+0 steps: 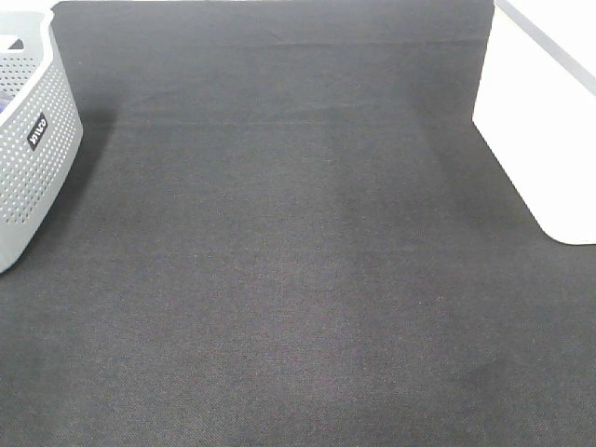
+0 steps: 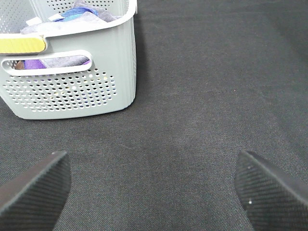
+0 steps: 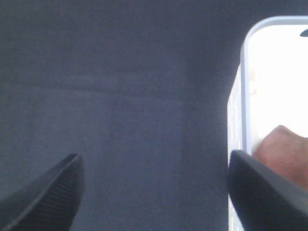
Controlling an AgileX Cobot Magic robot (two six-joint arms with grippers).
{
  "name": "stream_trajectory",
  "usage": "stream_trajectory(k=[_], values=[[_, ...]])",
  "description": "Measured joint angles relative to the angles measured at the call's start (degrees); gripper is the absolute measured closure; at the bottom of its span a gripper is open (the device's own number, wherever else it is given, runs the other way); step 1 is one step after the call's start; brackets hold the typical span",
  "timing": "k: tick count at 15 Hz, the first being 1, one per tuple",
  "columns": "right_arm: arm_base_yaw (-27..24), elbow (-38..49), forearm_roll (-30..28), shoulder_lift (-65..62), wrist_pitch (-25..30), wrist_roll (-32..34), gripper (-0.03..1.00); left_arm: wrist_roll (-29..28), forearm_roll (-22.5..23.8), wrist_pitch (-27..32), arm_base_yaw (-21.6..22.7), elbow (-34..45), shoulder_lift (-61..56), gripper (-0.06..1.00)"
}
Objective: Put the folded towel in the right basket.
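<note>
The right basket (image 1: 545,112) is white and stands at the table's right edge; it also shows in the right wrist view (image 3: 243,96). A brown folded cloth (image 3: 284,149), seemingly the towel, lies inside it, partly hidden by a finger. My right gripper (image 3: 154,192) is open and empty, high over the dark cloth just beside the basket's rim. My left gripper (image 2: 154,192) is open and empty, above the dark cloth a short way from the grey basket (image 2: 72,91). Neither arm shows in the exterior high view.
The grey perforated basket (image 1: 28,140) stands at the table's left edge and holds several cloths in purple, blue and grey (image 2: 77,17). A dark cloth (image 1: 298,261) covers the table between the two baskets.
</note>
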Motion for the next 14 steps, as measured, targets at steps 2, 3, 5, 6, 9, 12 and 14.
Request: stream_trajectory(k=[2, 3, 5, 6, 9, 12, 14], values=[[0.0, 2.3, -0.6, -3.4, -0.1, 1.0, 0.20, 0.0, 0.0, 0.0, 0.0, 0.0, 0.0, 0.07], [0.0, 4.7, -0.9, -5.7, -0.1, 1.0, 0.20, 0.0, 0.0, 0.0, 0.0, 0.0, 0.0, 0.07], [0.0, 12.3, -1.0, -11.3, -0.1, 1.0, 0.20, 0.0, 0.0, 0.0, 0.0, 0.0, 0.0, 0.07], [0.0, 17.2, -1.2, -14.3, -0.1, 1.0, 0.20, 0.0, 0.0, 0.0, 0.0, 0.0, 0.0, 0.07], [0.0, 39.8, -5.7, -27.0, -0.1, 2.9, 0.20, 0.0, 0.0, 0.0, 0.0, 0.0, 0.0, 0.07], [0.0, 53.3, -7.8, -35.1, -0.1, 4.3, 0.20, 0.0, 0.0, 0.0, 0.0, 0.0, 0.0, 0.07], [0.0, 65.3, -8.4, -44.0, -0.1, 5.0, 0.20, 0.0, 0.0, 0.0, 0.0, 0.0, 0.0, 0.07]])
